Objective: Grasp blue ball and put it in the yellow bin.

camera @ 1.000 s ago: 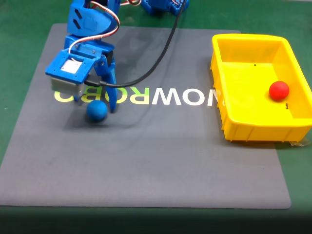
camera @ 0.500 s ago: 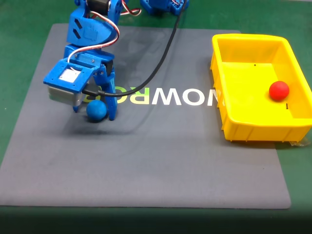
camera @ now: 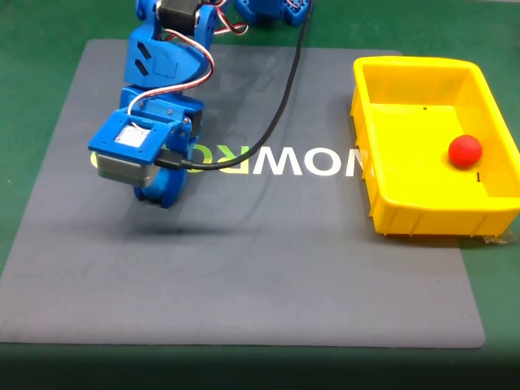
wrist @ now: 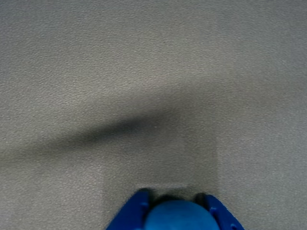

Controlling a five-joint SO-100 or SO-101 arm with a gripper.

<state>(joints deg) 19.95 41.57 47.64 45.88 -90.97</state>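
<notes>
1 mat (camera: 268, 268) reads "NOWRO", mirrored, partly hidden.

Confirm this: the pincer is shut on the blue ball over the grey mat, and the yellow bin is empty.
Not quite. The yellow bin is not empty: the fixed view shows a red ball in it. The rest holds: in the wrist view the pincer is shut on the blue ball over the grey mat.
</notes>
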